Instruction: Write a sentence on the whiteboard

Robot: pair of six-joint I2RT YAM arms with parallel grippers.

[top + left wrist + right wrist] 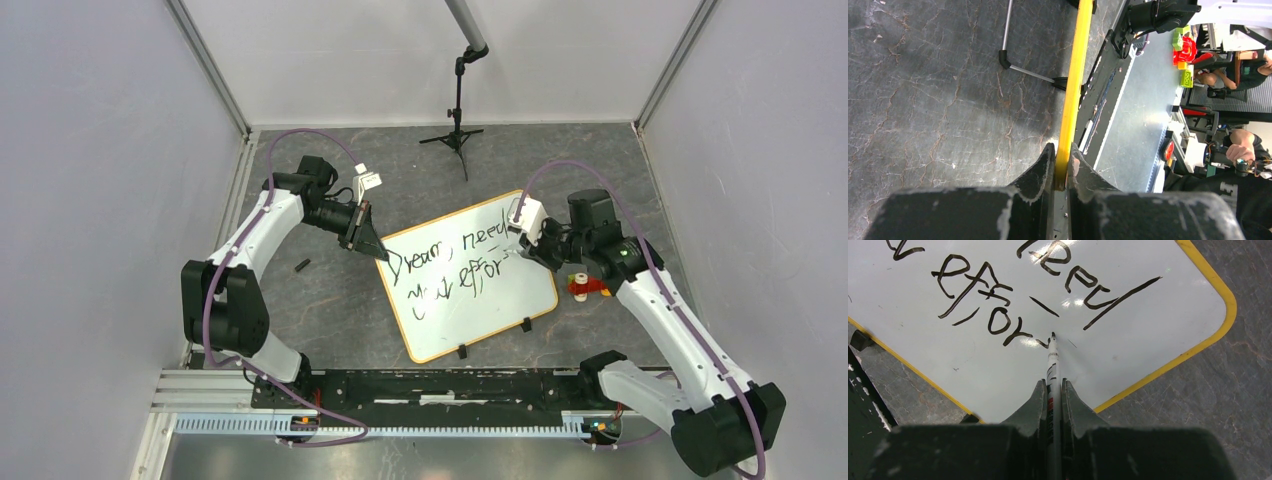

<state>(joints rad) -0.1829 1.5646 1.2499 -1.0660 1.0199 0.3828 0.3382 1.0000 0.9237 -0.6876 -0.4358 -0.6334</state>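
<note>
The whiteboard (497,300) lies tilted on the grey table, white with an orange-yellow rim (1204,343). Black lettering, the sentence (450,268), runs across it in two lines, reading about "Dreams need" over "your effor". My left gripper (369,243) is shut on the whiteboard's rim (1074,85) at its left corner. My right gripper (1053,390) is shut on a white marker (1053,360) whose black tip touches the board just past the last letter (1020,335). In the top view the right gripper (518,246) sits over the board's right part.
A small red-and-orange toy (583,286) sits on the table right of the board, under the right arm. A short black cap (302,265) lies left of the board. A black tripod stand (456,135) rises at the back. Two black clips (525,324) sit on the board's near edge.
</note>
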